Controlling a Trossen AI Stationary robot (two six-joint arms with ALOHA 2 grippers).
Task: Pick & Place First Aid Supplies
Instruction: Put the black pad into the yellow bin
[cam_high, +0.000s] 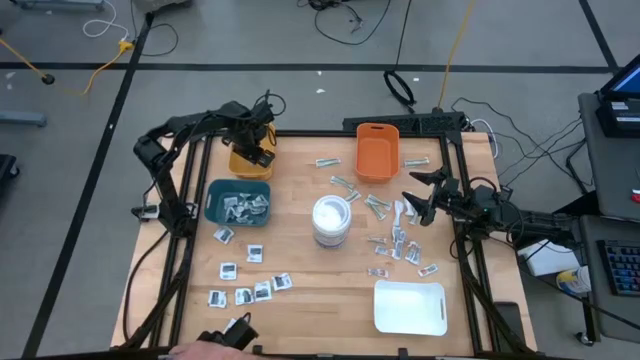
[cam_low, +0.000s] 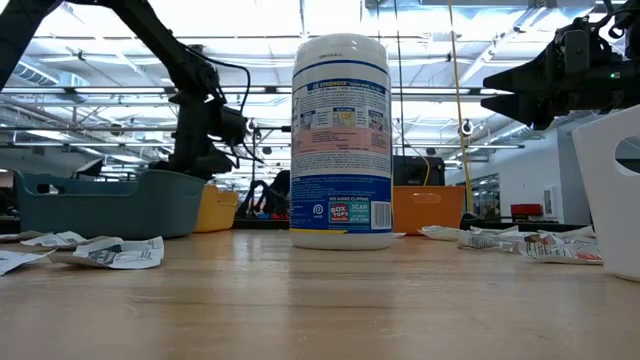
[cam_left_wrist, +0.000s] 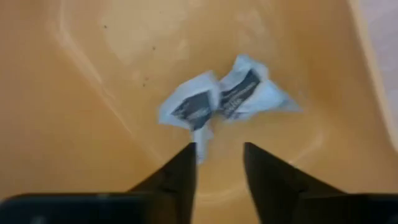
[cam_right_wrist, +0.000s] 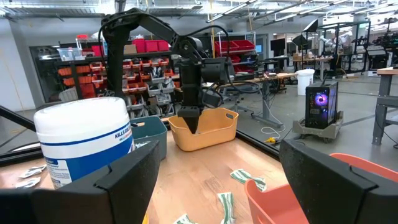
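A crumpled white packet (cam_left_wrist: 221, 99) with dark print is lying on the floor of the yellow bin (cam_high: 247, 160), just ahead of your left end effector (cam_left_wrist: 219, 163), whose fingers are standing slightly apart with nothing between them. That end effector is reaching down inside the bin. You are also looking at further packets lying in the teal bin (cam_high: 237, 201) and scattered on the desk (cam_high: 300, 300) around the white canister (cam_high: 331, 220). Your right end effector (cam_high: 418, 198) is hovering spread wide and empty above the packets near the orange bin (cam_high: 376, 152).
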